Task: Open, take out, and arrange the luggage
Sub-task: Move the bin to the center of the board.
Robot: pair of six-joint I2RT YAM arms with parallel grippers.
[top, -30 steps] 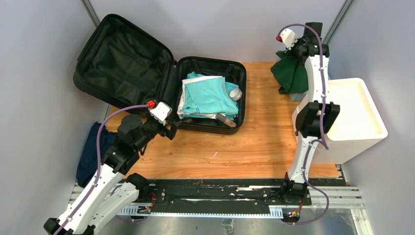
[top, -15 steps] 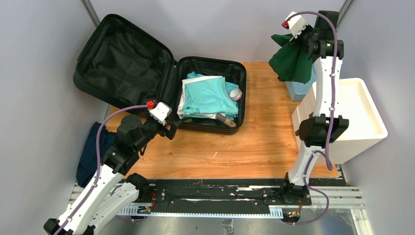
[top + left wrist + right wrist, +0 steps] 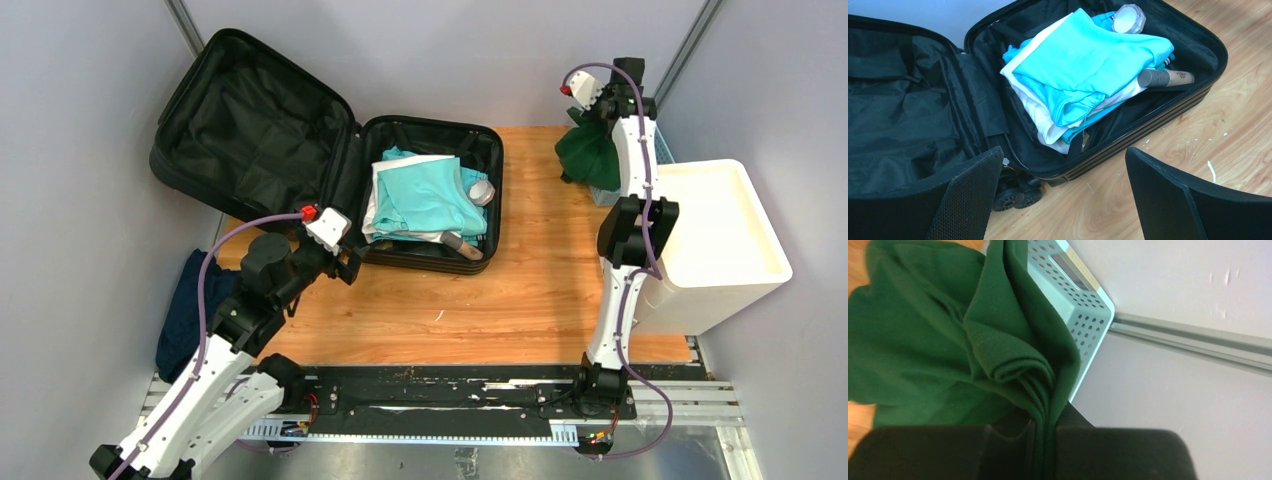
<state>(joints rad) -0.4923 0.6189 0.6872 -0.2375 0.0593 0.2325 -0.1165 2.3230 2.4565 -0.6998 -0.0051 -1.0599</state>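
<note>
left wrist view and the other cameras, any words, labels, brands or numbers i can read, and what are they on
Beige tube in the luggage: small dark print, too blurred to read.
Light-blue basket: a beige label strip on its rim, no text legible.
Nothing else shows any writing.

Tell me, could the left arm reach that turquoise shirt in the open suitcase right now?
Probably yes. The left gripper hovers open beside the luggage, its lid is folded back, and the turquoise shirt lies uncovered on top of the pile.

Ribbed luggage (image 3: 1158,121); wooden table (image 3: 500,300); knitted green garment (image 3: 948,340).
</note>
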